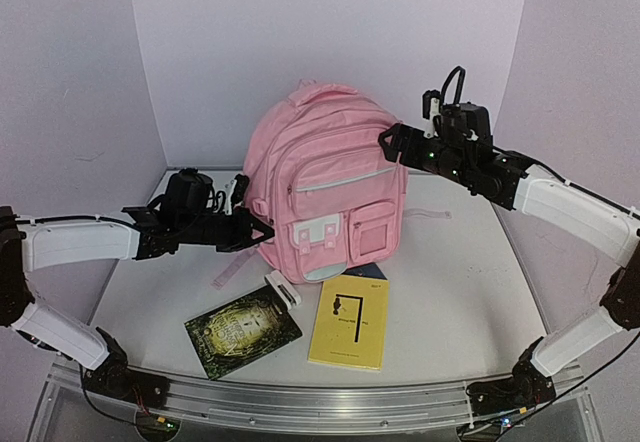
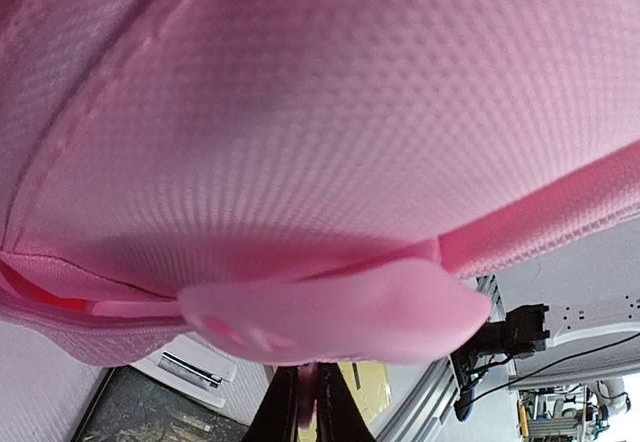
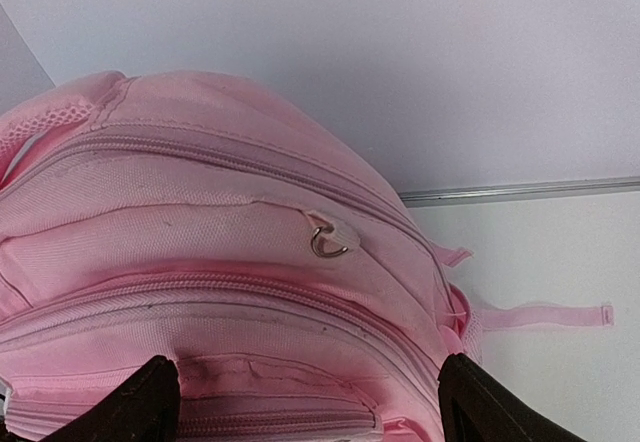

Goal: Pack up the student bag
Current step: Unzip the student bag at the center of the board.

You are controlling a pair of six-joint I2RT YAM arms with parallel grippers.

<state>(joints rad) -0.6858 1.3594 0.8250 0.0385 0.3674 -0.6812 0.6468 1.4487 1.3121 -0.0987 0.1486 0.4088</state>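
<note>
The student bag point(image 1: 322, 187) stands upright in the middle of the table, pink with pale zip trim and a white buckled flap low on its front. My left gripper point(image 1: 262, 230) is at the bag's left side. In the left wrist view it point(image 2: 305, 414) is shut on a thin pink tab of the bag, just under a pink flap point(image 2: 335, 312). My right gripper point(image 1: 386, 142) hovers at the bag's upper right. Seen from the right wrist, it point(image 3: 305, 377) is open, its fingers point(image 3: 150, 402) wide apart over the zipped front, below a small metal ring point(image 3: 328, 242).
A dark green book point(image 1: 243, 330) and a yellow book point(image 1: 350, 324) lie flat in front of the bag, with a small white item point(image 1: 283, 289) between them and the bag. A dark blue thing point(image 1: 370, 272) peeks from under the bag. A metal rail point(image 1: 320, 402) runs along the near edge.
</note>
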